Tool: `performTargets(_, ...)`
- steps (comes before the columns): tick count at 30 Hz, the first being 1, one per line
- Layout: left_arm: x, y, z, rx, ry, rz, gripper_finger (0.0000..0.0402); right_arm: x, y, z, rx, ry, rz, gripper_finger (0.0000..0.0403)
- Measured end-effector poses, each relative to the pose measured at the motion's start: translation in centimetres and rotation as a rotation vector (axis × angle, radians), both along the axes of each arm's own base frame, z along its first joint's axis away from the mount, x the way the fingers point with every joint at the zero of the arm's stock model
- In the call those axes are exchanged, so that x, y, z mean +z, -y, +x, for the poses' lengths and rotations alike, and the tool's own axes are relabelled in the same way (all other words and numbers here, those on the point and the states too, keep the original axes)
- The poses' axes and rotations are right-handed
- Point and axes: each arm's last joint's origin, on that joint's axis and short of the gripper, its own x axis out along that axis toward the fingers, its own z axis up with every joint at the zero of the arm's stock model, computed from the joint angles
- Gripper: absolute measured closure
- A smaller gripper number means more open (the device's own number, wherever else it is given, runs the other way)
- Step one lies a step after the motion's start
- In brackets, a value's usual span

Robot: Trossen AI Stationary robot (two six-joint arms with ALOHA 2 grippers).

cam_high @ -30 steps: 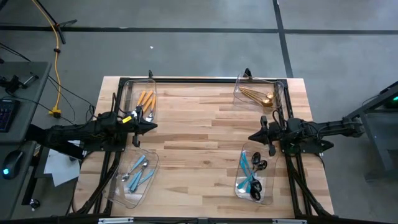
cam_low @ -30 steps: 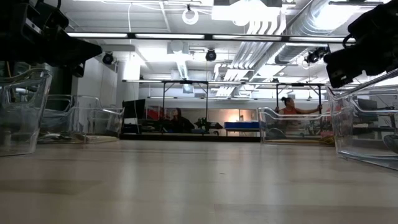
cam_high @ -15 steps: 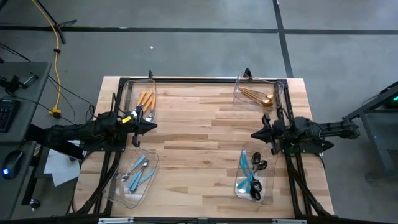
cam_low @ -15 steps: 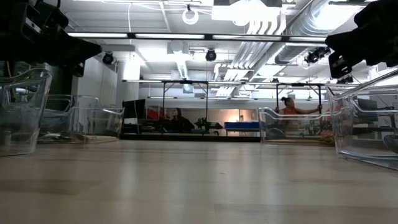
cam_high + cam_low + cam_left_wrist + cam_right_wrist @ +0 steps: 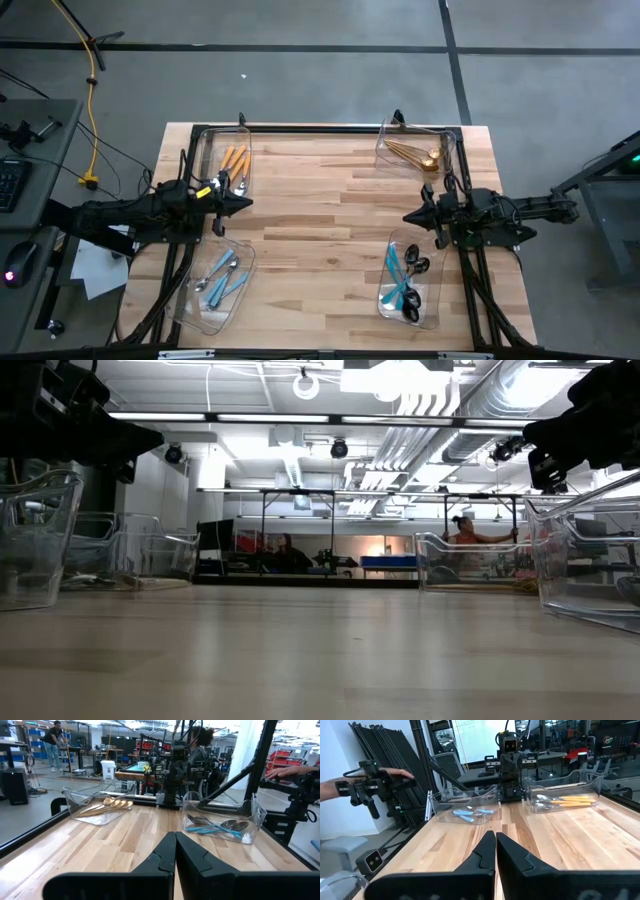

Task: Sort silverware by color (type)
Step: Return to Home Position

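The silverware lies in four clear bins at the table's corners. Orange-handled pieces lie far left, light-blue-handled ones near left, gold ones far right, and teal-handled black ones near right. My left gripper hovers at the left edge between the two left bins, shut and empty, pointing level toward the right. My right gripper hovers at the right edge between the two right bins, shut and empty, pointing level toward the left. The wrist views show shut fingers.
Bare wooden tabletop spans the middle between the arms. A black frame rail runs along the far edge. In the wrist views a person's hand holds a controller beside the table. People stand in the room beyond.
My right gripper has risen a little and tipped up to level, staying shut; in the low view it has moved upward. My left arm has kept still.
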Motion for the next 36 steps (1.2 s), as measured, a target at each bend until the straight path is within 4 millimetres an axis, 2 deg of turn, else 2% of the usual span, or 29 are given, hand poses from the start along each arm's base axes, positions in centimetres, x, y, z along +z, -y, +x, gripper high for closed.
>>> performTargets(36, -0.1, 0.0, 0.07, -0.001, -0.011, -0.001, 0.0402, -0.13, -0.01, 0.09, 0.0, -0.016, -0.002, 0.0402)
